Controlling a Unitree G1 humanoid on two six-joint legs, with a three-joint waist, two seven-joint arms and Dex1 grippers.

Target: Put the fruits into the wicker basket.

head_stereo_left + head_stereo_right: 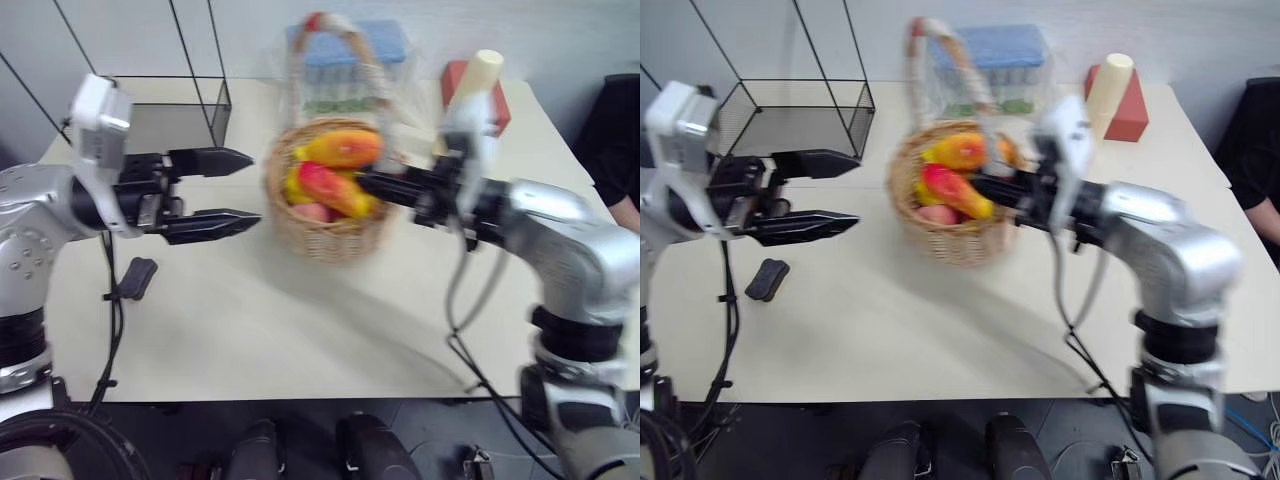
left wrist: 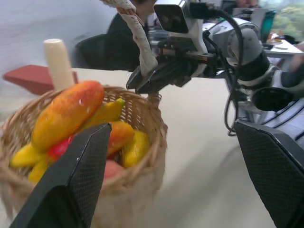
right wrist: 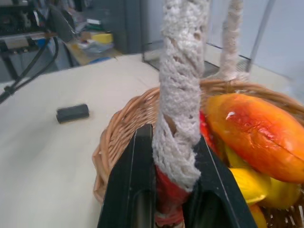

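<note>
Right gripper (image 3: 173, 190), nearest in its wrist view, is clamped on the lower end of the wicker basket's (image 1: 330, 235) handle (image 3: 183, 99), where the white cord meets the red wrap. Both black fingers press against the cord from either side.

Wicker basket is held up off the table (image 1: 300, 330) by its handle, roughly mid-table and between the two arms. Fruits (image 1: 335, 175) are heaped inside it: an orange-red mango-like piece on top, a red-yellow one under it, yellow pieces and a pinkish one lower down. The banana is not separable from the other yellow pieces with confidence.

Left gripper (image 1: 215, 190) hangs just beside the basket's other side, fingers wide apart, holding nothing.

Loose fruit on the table top: none seen in the head views. Judgement: loading looks complete or very nearly so; what is left may be only carrying the basket over, setting it down and letting go of the handle.

Farther out: small black block (image 1: 767, 279) near the left arm, black wire bin (image 1: 800, 115) behind it, cream cylinder (image 1: 1110, 85) and red block (image 1: 1130, 110) at the far right. A person's dark sleeve (image 1: 615, 150) shows at the table edge.
</note>
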